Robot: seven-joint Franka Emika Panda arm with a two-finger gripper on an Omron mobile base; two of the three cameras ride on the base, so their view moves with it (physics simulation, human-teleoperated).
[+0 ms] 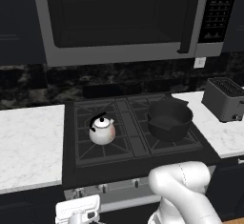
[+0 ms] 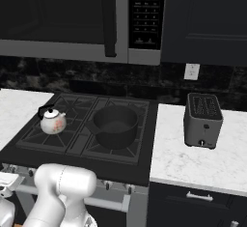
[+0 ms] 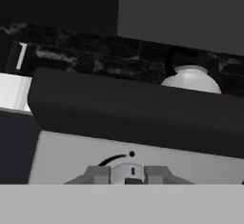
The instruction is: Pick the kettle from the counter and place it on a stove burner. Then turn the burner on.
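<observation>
The small silvery-white kettle stands upright on the front left stove burner, apart from the gripper. Its rounded top shows over the cooktop edge in the hand view. My gripper is low in front of the stove's grey control panel, with a finger pressed to each side of a round burner knob. The white hand sits below the panel's left end. White marble counter lies left of the stove.
A wide black pot sits on the right burners. A grey toaster stands on the right counter. A microwave hangs over the stove. More knobs line the front panel.
</observation>
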